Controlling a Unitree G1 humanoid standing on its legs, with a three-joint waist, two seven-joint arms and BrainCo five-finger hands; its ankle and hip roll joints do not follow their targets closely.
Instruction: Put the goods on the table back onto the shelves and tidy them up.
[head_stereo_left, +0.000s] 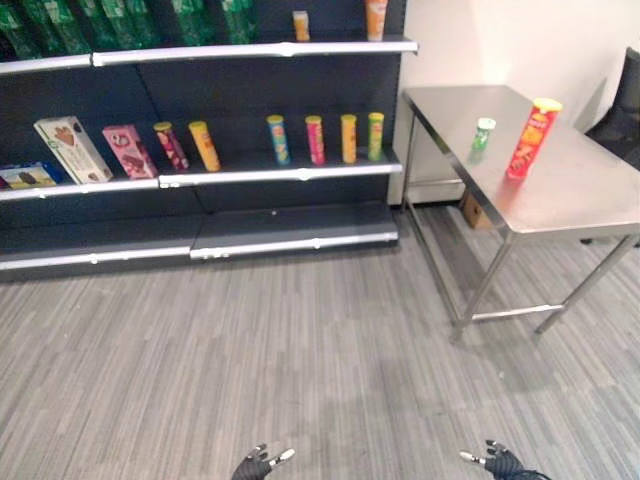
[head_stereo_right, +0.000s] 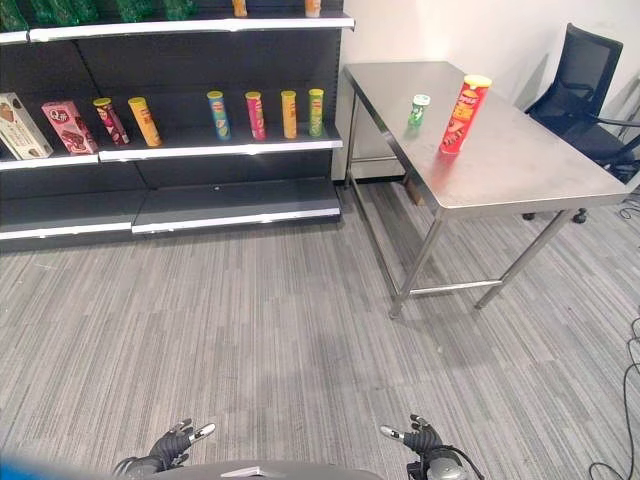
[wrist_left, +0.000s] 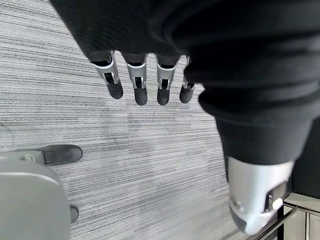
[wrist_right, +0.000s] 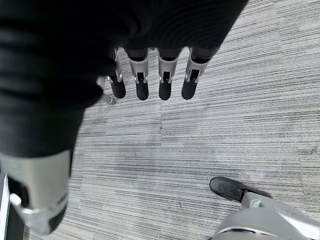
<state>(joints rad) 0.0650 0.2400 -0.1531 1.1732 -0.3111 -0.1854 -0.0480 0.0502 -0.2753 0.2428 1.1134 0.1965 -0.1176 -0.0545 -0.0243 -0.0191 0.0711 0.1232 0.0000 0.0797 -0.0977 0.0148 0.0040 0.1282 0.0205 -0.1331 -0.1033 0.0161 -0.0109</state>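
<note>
Left eye view: a tall red can (head_stereo_left: 531, 138) with a yellow lid stands upright on the steel table (head_stereo_left: 590, 200); both hands (head_stereo_left: 262, 464) hang empty, fingers straight.

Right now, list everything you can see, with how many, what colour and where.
tall can: one, red with yellow lid, upright on the table.
small can: one, green with white lid, on the table beside the tall can.
table: one, steel, right of the shelves.
shelf cans: six, mixed colours, middle shelf; two lean.
boxes: white and pink, leaning, middle shelf left.
green bottles: several, top shelf.
shelves: dark, silver-edged.
office chair: black, behind the table.
left robot hand: fingers straight, over floor.
right robot hand: the same.
</note>
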